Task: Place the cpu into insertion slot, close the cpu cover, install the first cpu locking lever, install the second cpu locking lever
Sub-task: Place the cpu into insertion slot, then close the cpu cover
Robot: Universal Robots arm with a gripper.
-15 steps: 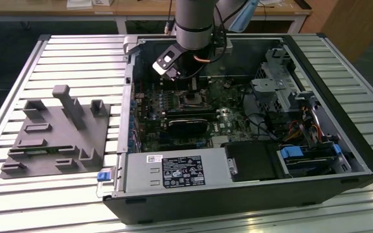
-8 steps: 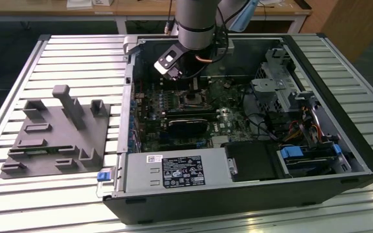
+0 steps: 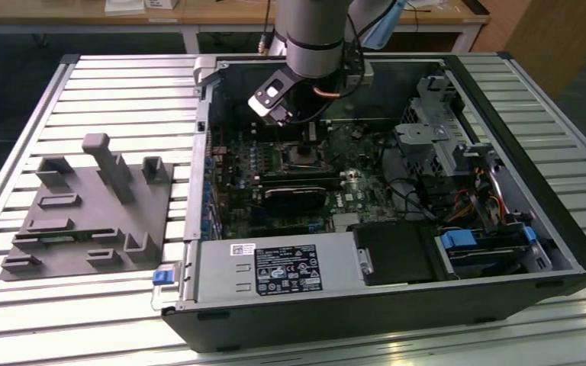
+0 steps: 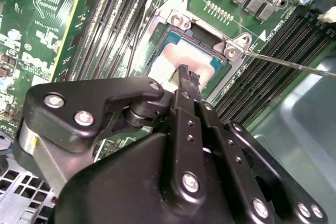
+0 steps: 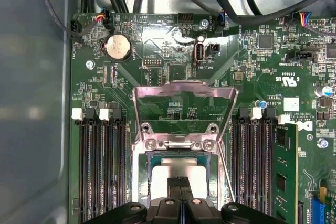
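Pale silvery-beige square cpu (image 4: 165, 61) lies flat inside the square, metal-rimmed insertion slot (image 4: 178, 22) on the green motherboard (image 5: 157, 51); the thin silvery cpu cover (image 5: 184, 85) stands hinged upward, clear of the socket; the black gripper (image 4: 187, 74) has its fingers pressed narrowly together, nothing between them, tips just over the cpu's top face; a thin metal lever rod (image 4: 283, 61) projects beside the socket; the black computer case (image 3: 375, 320) rests on a slatted metal table (image 3: 120, 84).
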